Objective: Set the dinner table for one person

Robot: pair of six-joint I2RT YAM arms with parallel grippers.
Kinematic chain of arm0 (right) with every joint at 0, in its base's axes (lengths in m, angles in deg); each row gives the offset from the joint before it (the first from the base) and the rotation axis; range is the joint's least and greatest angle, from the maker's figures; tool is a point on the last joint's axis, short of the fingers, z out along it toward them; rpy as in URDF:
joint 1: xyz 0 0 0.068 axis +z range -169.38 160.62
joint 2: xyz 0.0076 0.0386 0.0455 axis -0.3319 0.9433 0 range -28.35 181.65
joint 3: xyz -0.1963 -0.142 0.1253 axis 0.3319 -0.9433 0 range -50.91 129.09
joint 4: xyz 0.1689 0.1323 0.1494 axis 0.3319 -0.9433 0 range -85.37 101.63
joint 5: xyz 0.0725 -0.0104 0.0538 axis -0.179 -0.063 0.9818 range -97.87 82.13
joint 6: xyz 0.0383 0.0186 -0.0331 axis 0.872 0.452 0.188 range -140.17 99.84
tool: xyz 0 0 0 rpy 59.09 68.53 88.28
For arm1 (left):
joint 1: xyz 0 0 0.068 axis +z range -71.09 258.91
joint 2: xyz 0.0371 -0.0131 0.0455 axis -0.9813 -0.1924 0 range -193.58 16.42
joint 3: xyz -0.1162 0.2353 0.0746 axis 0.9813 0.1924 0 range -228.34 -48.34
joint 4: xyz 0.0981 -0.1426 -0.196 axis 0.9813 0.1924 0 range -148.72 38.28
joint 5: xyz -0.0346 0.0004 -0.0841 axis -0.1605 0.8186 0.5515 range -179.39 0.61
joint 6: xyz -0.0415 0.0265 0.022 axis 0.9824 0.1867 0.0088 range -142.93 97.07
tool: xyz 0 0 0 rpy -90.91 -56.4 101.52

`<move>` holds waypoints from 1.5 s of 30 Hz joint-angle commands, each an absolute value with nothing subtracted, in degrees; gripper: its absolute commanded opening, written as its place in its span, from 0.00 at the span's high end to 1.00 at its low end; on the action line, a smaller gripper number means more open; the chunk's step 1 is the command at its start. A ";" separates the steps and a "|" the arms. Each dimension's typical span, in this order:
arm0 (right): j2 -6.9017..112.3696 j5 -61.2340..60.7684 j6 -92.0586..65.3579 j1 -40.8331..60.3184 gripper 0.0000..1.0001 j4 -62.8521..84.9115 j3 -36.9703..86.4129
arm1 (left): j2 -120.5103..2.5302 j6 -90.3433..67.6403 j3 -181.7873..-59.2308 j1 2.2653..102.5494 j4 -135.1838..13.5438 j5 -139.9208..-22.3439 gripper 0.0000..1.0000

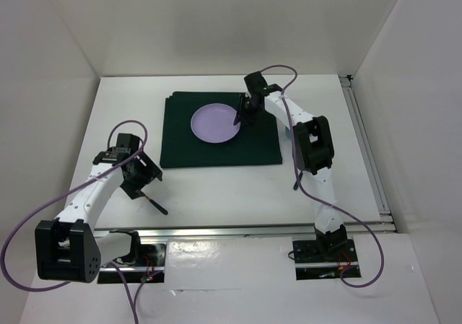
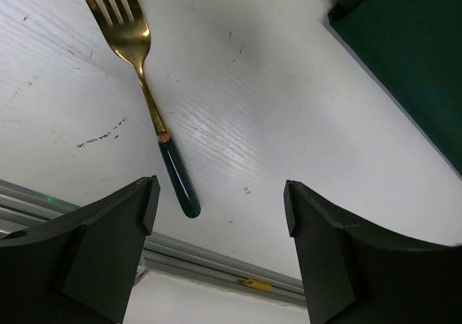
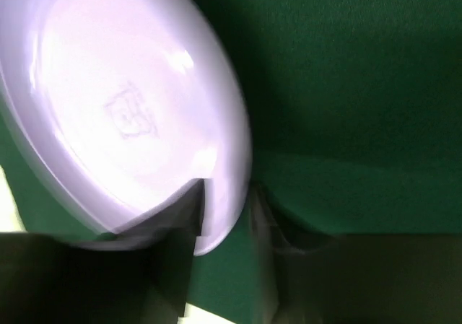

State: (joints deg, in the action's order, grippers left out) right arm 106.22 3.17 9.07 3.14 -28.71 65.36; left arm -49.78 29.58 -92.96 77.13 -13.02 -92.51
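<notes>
While outstretched, right end effector [image 1: 237, 119] astride plate [image 1: 211, 125] rim.

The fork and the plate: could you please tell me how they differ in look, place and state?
The fork is slim, gold with a dark green handle; the plate is round and lilac. The fork lies on the bare table; the plate is over the green cloth. The fork is untouched before the open left gripper; the plate's rim is between the right gripper's opening fingers.
</notes>
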 commanded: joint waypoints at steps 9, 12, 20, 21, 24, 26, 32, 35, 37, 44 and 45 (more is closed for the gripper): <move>97.27 -0.22 8.05 2.24 0.27 -30.47 69.94 | -50.82 29.80 -92.56 77.32 -14.86 -90.98 0.16; 90.87 -2.07 7.43 2.24 0.27 -28.91 67.84 | -51.52 30.94 -89.92 77.32 -16.08 -90.98 0.17; 81.08 -2.60 5.85 2.24 0.27 -26.96 57.55 | -53.81 37.44 -85.17 76.72 -19.08 -92.46 0.25; 80.21 -2.60 5.85 2.24 0.27 -27.65 57.54 | -53.81 38.06 -84.56 76.71 -18.56 -92.99 0.24; 78.79 -3.13 5.32 2.24 0.27 -27.66 54.65 | -53.81 39.90 -83.06 76.71 -18.55 -93.70 0.22; 77.30 -3.13 5.32 2.24 0.27 -27.66 53.25 | -54.68 40.52 -82.36 76.18 -19.25 -93.70 0.23; 76.25 -3.83 5.32 2.24 0.27 -27.66 51.31 | -58.28 41.93 -81.12 75.66 -20.57 -94.23 0.46; 75.72 -4.36 5.32 2.24 0.27 -27.66 50.69 | -58.29 41.93 -81.74 75.65 -20.57 -95.45 0.56; 75.72 -4.89 5.32 2.24 0.27 -27.66 50.69 | -55.66 41.41 -82.96 75.65 -17.24 -97.90 0.75; 73.96 -6.12 4.18 1.71 0.27 -28.72 49.82 | -48.10 24.25 -101.82 75.05 -14.22 -105.57 1.00; 73.09 -6.12 3.66 1.10 0.27 -28.72 48.59 | -48.97 21.13 -104.56 75.04 -14.24 -105.57 1.00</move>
State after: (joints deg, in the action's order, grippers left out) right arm 77.93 -4.69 5.27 2.24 -28.30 50.34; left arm -50.61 33.27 -94.86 75.64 -11.91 -101.16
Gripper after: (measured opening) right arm 0.725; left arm 0.086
